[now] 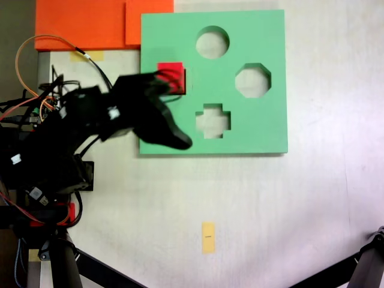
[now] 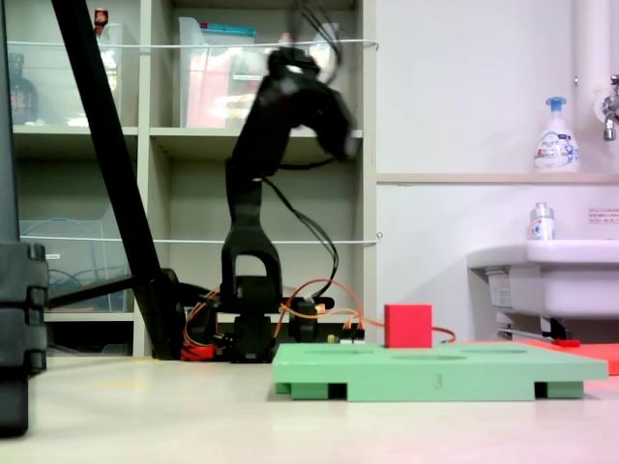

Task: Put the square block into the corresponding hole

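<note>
Well, the table (image 1: 288,198) is pale and wide, and the green board (image 1: 264,129) lies flat on it near the far edge in the top-down fixed view, with two orange sheets (image 1: 84,24) just beyond its corner. From the side the board (image 2: 435,372) is a thick slab with small notches along its lower edge.

It has four cut-outs. The round hole (image 1: 212,42), the eight-sided one (image 1: 252,81) and the cross (image 1: 213,120) hold nothing but bare table. The square hole sits at the board's left side in that view, and the block (image 1: 170,77) stands in or on it (which one I cannot tell, since the arm's shadow and cables cross it). From the side the block (image 2: 408,326) rises upright above the board's top face, bright red, plain and matte, its edges square to the board.

The arm (image 1: 90,114) is black and blurred, reaching over the board's left edge. Its gripper (image 1: 174,139) hangs high above the board, well apart from the block; whether the jaws are apart or together I cannot tell.

A small yellow tag (image 1: 208,237) lies alone on the near table.
</note>
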Controlling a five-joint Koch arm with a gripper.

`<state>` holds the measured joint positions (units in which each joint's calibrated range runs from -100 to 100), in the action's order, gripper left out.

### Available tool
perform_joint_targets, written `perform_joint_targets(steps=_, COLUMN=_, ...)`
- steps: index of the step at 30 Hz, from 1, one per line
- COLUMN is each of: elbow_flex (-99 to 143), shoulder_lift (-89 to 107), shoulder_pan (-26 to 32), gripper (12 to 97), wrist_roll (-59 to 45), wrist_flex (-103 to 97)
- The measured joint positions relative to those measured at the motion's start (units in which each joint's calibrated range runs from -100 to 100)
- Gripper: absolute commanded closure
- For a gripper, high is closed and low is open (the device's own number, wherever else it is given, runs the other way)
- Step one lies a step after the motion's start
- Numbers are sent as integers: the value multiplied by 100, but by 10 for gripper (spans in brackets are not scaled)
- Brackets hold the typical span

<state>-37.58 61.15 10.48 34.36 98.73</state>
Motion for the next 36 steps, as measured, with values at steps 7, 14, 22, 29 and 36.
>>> perform_joint_targets(steps=7, elbow_flex=78, shoulder_lift=834, shoulder_pan=-879, gripper=438, wrist_roll=-1543, wrist_flex=-470)
perform_joint_targets(steps=14, elbow_flex=2352, shoulder_lift=1081, shoulder_pan=-796, gripper=437, wrist_roll=-1875, wrist_flex=-538)
perform_joint_targets(steps=22, elbow_flex=7447, shoulder_lift=3461, shoulder_pan=-762, gripper=437, wrist_roll=-2159, wrist_flex=-3211)
perform_joint_targets(steps=29, elbow_flex=11690, shoulder_lift=3844, shoulder_pan=-757, gripper=438, wrist_roll=-2462, wrist_flex=-6314)
perform_joint_targets(steps=36, elbow_flex=13258, shoulder_lift=3858, shoulder_pan=-777, gripper=449, wrist_roll=-2750, wrist_flex=-9515)
